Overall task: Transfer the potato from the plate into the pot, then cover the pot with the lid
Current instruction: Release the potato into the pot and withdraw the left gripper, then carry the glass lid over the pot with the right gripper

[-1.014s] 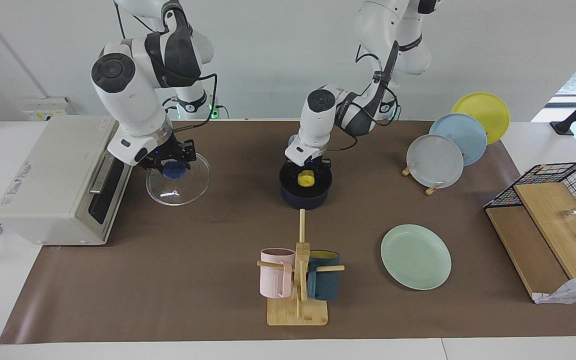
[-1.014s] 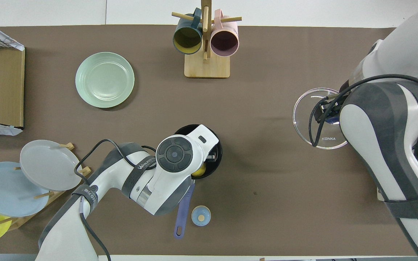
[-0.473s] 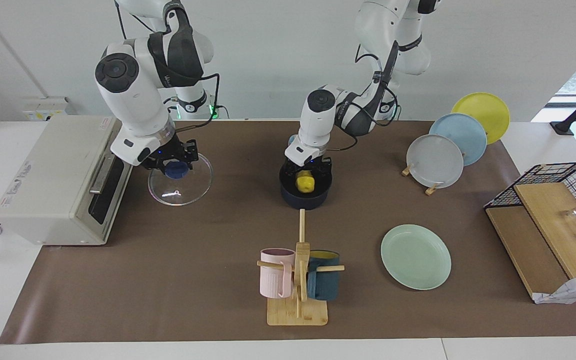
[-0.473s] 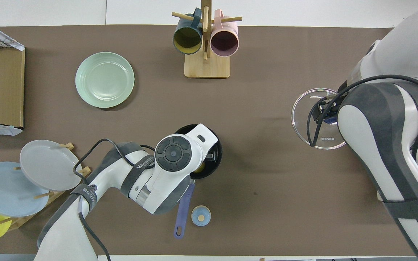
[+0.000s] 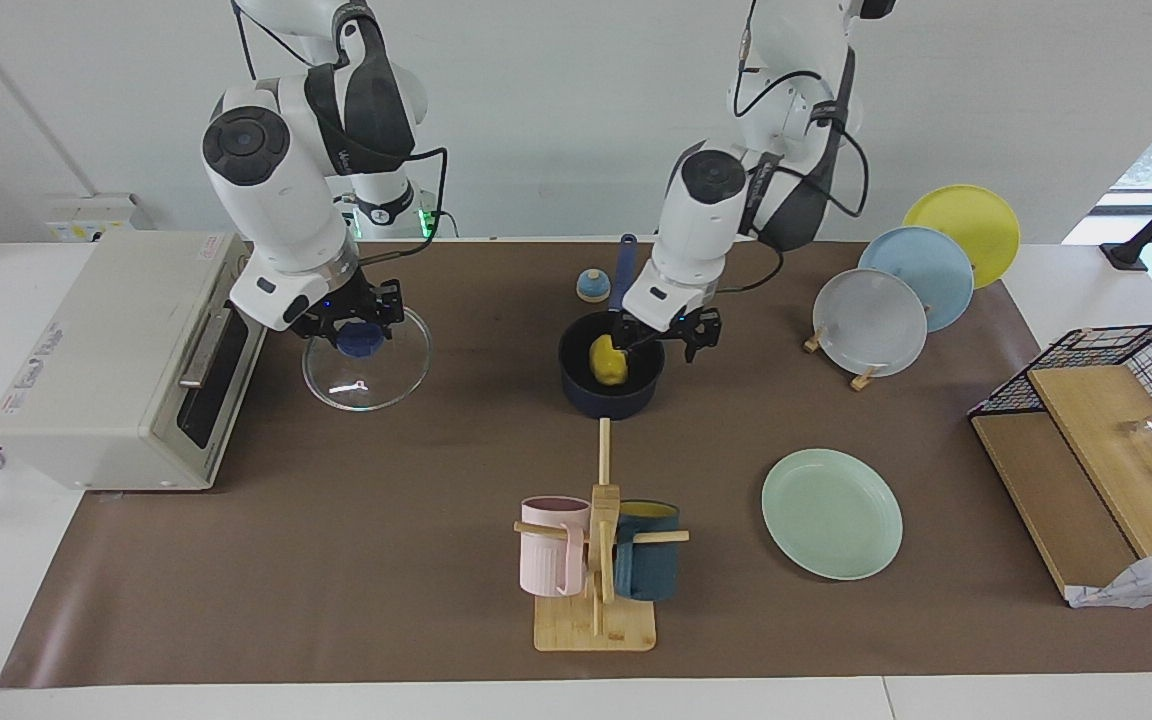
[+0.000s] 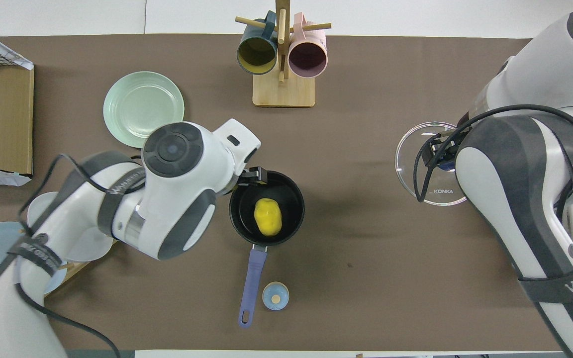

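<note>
A: potato (image 6: 267, 217) is sitting in the pot (image 6: 294, 191), mint plate (image 5: 831, 513) bare. Left gripper (image 5: 664, 338) hangs spread and empty over the rim.

B: so lid (image 5: 367, 357) step now. Right gripper (image 5: 356, 324) is clamped on the knob, I think; lid looks well lifted. Needs carrying over and centring on the pot.

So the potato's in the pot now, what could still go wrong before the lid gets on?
1. The left gripper, jaws open, hangs just over the pot rim; if it lingers, the arriving lid could bump it.
2. The right gripper grips only the lid's small blue knob, so the glass lid might swing or tilt while carried.
3. The potato lies roughly in the middle; probably harmless, but a tilted lid could catch the rim.
</note>
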Available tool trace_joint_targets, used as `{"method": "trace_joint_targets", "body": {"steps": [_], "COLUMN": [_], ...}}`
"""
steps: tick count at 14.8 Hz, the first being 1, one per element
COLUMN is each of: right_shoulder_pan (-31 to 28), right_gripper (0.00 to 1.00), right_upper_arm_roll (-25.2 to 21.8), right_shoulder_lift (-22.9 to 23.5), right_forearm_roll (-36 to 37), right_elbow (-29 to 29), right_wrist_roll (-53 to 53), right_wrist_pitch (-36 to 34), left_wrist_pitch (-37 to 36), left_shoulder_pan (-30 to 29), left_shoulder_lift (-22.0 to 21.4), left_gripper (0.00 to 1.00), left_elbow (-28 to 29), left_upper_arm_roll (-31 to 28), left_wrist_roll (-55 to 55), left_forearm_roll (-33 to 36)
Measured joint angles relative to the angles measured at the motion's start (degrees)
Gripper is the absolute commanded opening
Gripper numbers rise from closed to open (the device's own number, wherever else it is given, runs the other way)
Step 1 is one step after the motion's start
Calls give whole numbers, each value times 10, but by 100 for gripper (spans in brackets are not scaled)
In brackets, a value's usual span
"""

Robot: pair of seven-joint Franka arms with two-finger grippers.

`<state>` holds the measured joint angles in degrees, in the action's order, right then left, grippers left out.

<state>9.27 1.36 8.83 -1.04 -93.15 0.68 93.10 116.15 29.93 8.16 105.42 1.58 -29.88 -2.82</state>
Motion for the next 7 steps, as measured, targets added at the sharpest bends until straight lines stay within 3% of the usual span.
{"method": "trace_joint_targets", "body": {"steps": [3,7], "right_shoulder_pan": [33,129], "right_gripper": [0,0], "right_upper_arm_roll": [8,11], "right_shoulder_lift": [1,32], "right_forearm_roll": [-25,-27], "right_elbow": [2,36], "right_wrist_roll": [80,206], "right_wrist_pitch": [17,37], "left_wrist_pitch": [-66,-139], "left_shoulder_pan": [-66,-181], "left_shoulder_lift": [-34,-76], "left_gripper": [100,100], "left_elbow": [-52,-74], "left_upper_arm_roll": [-2,-6], "left_wrist_roll": [48,197], "left_forearm_roll": [0,0]}}
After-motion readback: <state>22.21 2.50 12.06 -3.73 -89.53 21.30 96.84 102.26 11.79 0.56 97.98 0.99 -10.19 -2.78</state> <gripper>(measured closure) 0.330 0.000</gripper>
